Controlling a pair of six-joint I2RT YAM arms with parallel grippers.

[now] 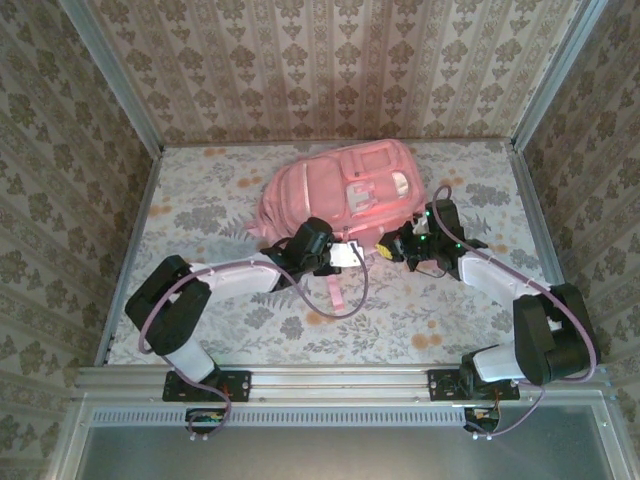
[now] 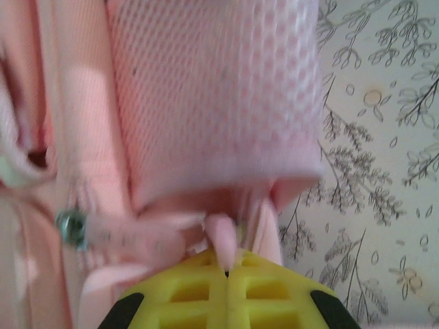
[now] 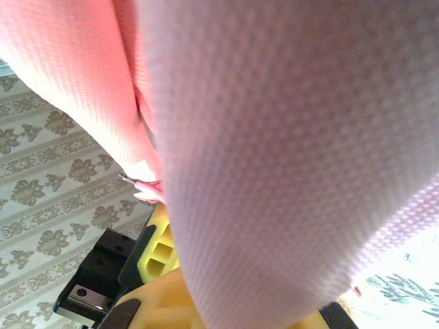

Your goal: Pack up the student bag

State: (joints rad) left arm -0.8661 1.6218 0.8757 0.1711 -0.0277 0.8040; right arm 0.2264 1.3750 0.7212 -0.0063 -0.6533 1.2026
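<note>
At near edge, bag (image 1: 340, 185): held on both sides, likely for opening.
Left gripper (image 2: 226, 274): clamped on strap (image 2: 223, 236).
Right gripper (image 1: 393, 246): clamped on mesh (image 3: 274, 171).

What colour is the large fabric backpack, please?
The backpack is pink, clearest in the top external view.

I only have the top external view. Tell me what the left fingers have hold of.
Observer: In the left wrist view, the left fingers are shut on a small pink tab at the student bag's lower edge.
Operator: Now report the right side.
Observer: In the right wrist view, pink mesh padding lies over the right fingers and hides their tips, so I cannot tell what they hold.
</note>
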